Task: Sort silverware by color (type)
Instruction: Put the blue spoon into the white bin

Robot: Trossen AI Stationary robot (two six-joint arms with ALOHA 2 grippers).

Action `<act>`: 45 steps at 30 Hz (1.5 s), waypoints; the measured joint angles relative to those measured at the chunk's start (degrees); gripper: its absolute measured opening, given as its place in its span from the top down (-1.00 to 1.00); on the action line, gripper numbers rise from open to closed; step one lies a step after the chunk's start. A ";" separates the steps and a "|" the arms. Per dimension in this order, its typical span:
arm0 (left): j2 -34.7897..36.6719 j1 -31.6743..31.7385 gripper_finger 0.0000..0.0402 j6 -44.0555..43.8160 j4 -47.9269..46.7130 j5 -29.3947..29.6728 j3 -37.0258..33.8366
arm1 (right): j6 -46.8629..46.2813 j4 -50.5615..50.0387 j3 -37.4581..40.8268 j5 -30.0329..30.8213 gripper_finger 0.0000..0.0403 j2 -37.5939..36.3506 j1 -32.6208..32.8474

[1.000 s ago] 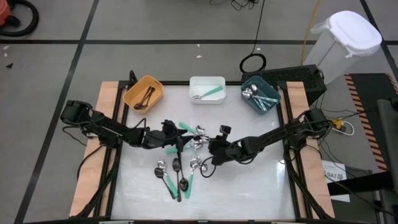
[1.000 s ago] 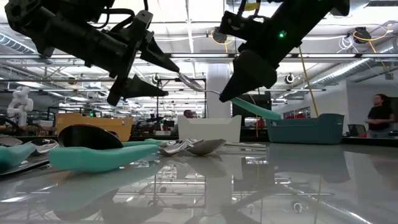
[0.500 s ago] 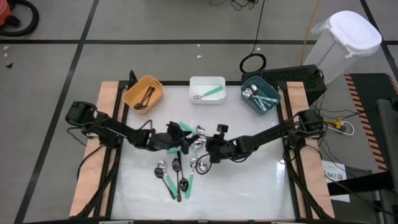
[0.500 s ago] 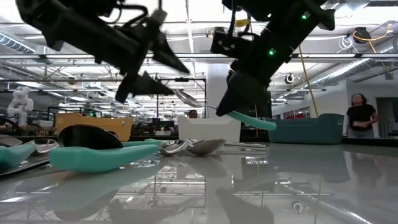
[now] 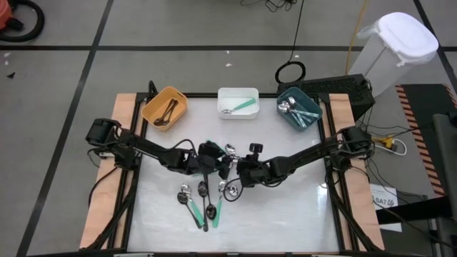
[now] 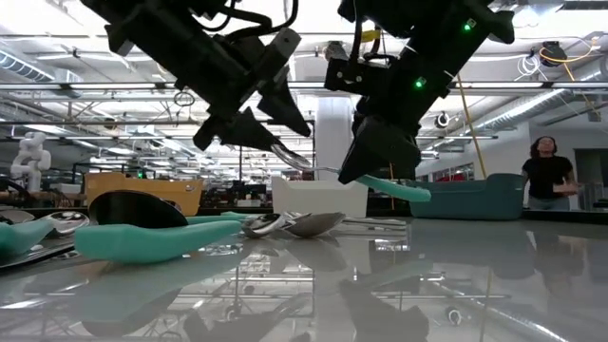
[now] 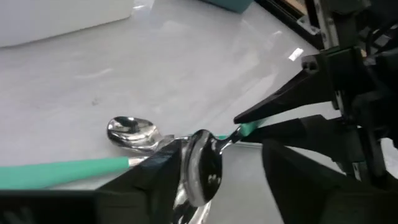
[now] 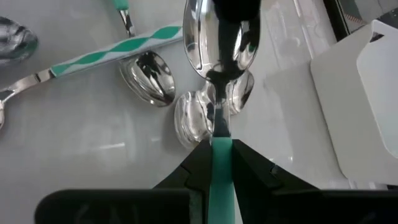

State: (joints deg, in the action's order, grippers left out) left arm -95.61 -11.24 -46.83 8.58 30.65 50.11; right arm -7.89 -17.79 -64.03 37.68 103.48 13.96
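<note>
My right gripper (image 5: 235, 171) is shut on a spoon with a mint-green handle, held in the air over the middle of the table. The spoon's shiny bowl (image 6: 290, 157) points at my left gripper (image 6: 296, 142), while the handle's free end (image 6: 408, 190) sticks out behind my right gripper (image 6: 370, 171). My left gripper (image 7: 230, 186) is open, and the bowl (image 7: 202, 165) sits between its fingers, close to one of them. More spoons (image 5: 206, 201) with mint, black and silver handles lie flat on the table below. My right gripper pinches the spoon's mint-green handle (image 8: 221, 149) between its two fingers, close to the metal neck, with the fingers lying along the handle. The spoon is lifted clear and roughly level, bowl outward. My left gripper may touch the bowl (image 7: 202, 165); I cannot tell.
Three bins stand along the far edge: orange (image 5: 153, 108) with dark-handled spoons, white (image 5: 238, 93) with a mint spoon, teal (image 5: 300, 120) with several spoons. Loose spoons (image 5: 228, 151) lie under both grippers. A person (image 6: 546, 171) stands in the room beyond.
My left gripper has moved toward the table's right, closing in on the held spoon until its open fingers stand around the bowl. My right gripper has shifted slightly left and down, keeping its hold on the mint handle.
</note>
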 joint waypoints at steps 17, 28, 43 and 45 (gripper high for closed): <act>0.02 2.60 0.75 0.77 -4.05 -7.34 0.04 | -0.40 -1.27 0.02 1.42 0.80 -0.02 0.44; 0.07 2.60 0.98 2.76 -4.00 -7.16 0.02 | 1.34 -0.97 0.02 1.22 0.61 -0.02 0.83; 0.07 1.09 0.99 7.39 4.29 -11.18 0.04 | -9.97 -17.98 0.00 -0.38 0.13 -9.56 6.98; 0.07 1.05 1.00 7.49 4.42 -12.01 0.04 | -10.49 -18.71 0.00 -0.39 0.13 -10.02 7.69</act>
State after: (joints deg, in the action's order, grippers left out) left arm -95.55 -10.20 -39.34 12.99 18.64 50.15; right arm -18.39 -36.50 -64.03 37.29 93.46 21.64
